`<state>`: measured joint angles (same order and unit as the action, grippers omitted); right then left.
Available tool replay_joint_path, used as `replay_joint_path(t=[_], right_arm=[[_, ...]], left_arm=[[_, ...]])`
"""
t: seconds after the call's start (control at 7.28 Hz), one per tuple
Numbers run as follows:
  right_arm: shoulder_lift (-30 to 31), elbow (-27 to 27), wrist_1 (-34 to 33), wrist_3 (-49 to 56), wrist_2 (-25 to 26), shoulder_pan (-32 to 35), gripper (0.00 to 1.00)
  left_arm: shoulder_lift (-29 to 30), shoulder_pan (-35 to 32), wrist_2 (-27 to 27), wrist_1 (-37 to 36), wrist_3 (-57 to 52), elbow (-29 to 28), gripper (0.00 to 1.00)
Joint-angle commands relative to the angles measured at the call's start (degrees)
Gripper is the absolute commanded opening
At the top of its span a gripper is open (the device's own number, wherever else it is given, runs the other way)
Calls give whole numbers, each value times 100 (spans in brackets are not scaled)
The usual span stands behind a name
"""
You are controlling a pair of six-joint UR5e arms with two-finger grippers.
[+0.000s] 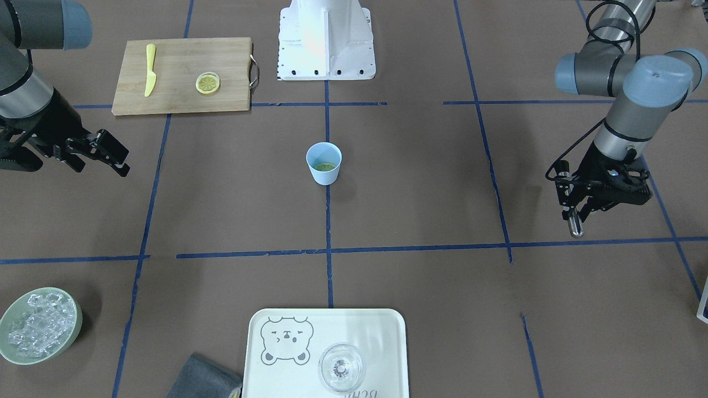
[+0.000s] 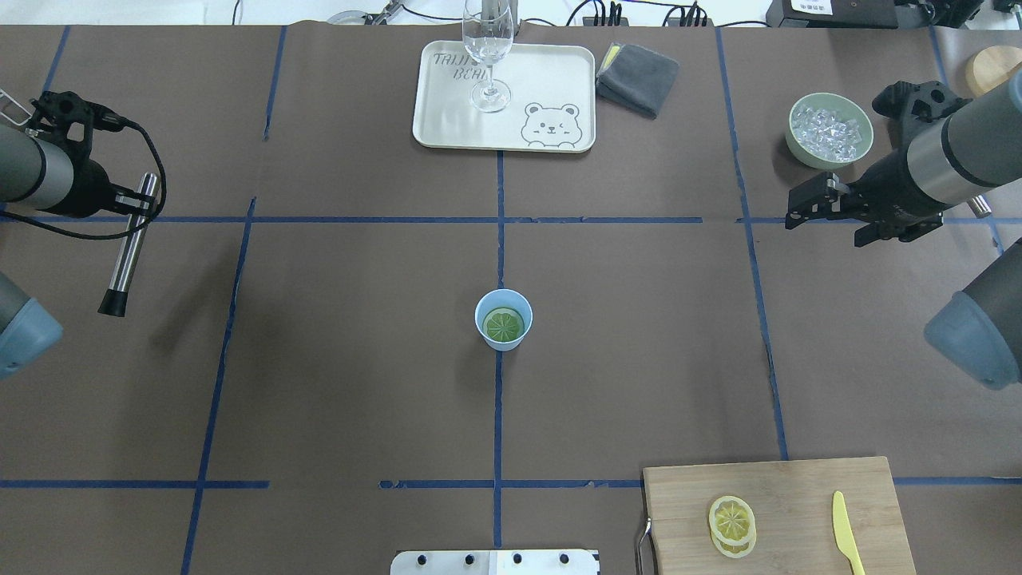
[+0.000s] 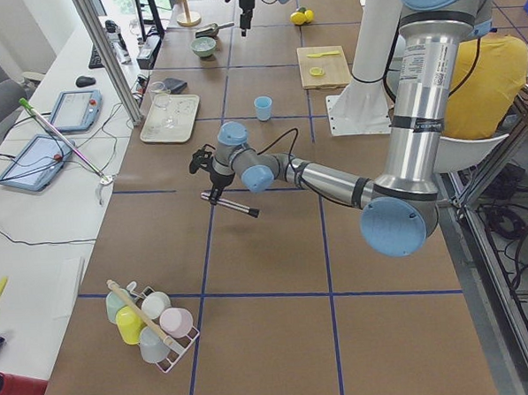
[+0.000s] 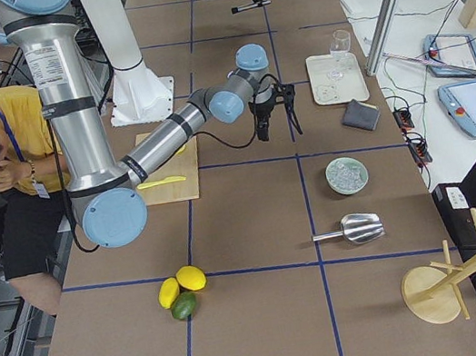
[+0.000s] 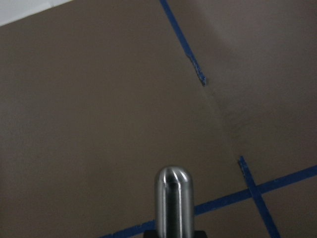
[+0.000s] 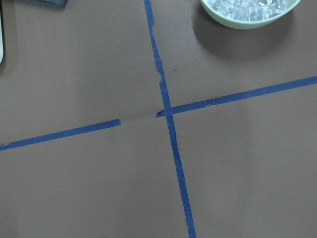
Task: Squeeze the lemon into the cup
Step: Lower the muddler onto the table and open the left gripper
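Lemon (image 1: 324, 166) half-hidden inside cup (image 1: 323, 176)

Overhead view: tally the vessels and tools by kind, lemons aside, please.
Cup: 1
Wine glass: 1
Ice bowl: 1
Tray: 1
Cutting board: 1
Knife: 1
Cloth: 1
Metal rod, in left gripper: 1
Total: 8
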<state>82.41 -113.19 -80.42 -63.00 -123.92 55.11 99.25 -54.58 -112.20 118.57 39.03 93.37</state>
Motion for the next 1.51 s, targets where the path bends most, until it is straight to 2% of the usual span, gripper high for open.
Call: replay_joint_path(t=[0.0,0.27,1.37], right_arm=[[12,-63,0,-2,-9,0,100],[21,-72,0,-2,-9,0,100],[29,-72,0,-10,9,-9,100]], left_arm=[[235,-26,-258,-378,229,-538,0],[261,-26,-494,-887,237,-513,0],[200,9,-566,-889,202,-794,0]])
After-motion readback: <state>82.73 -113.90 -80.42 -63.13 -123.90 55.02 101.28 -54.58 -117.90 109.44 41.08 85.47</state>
